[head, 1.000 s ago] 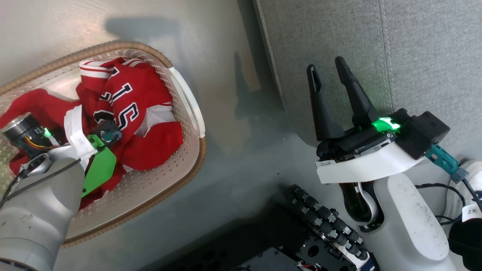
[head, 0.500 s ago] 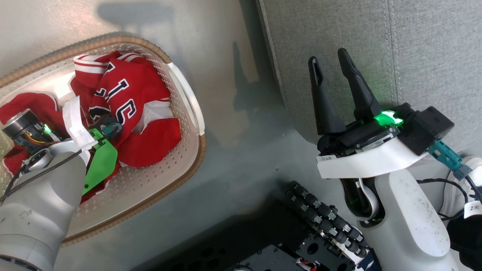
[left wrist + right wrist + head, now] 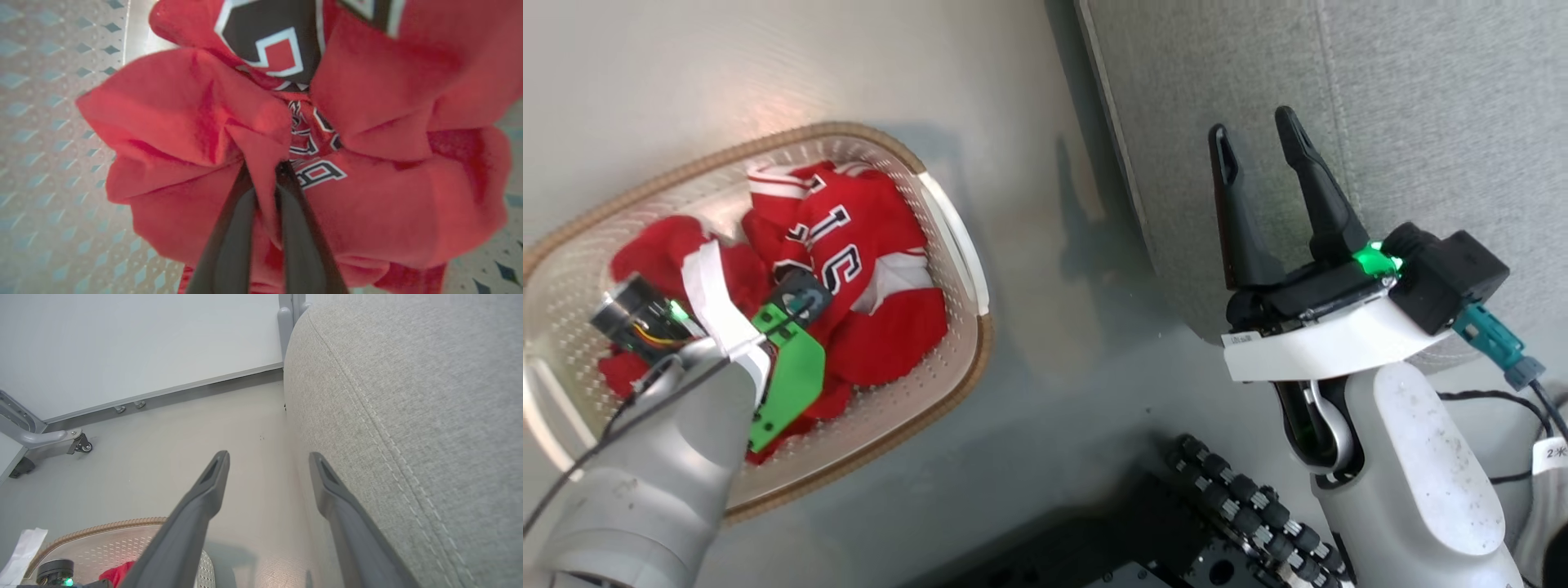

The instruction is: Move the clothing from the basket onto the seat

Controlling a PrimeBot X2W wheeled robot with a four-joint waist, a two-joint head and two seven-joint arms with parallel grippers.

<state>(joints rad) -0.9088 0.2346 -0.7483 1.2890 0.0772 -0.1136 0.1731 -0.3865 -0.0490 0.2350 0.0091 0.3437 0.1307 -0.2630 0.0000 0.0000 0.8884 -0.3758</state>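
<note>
The left end effector (image 3: 265, 169) held the clothing (image 3: 874, 245) tight in the basket (image 3: 849, 126), with the seat (image 3: 1421, 122) off at 2 o'clock by the open right end effector (image 3: 1252, 124).

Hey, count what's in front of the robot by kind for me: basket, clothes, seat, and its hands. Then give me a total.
Baskets: 1, the basket
Heaps of red clothing: 1, the clothing; separate pieces cannot be told apart
Seats: 1, the seat
Hands: 2, the left hand and the right hand
Total: 5
</note>
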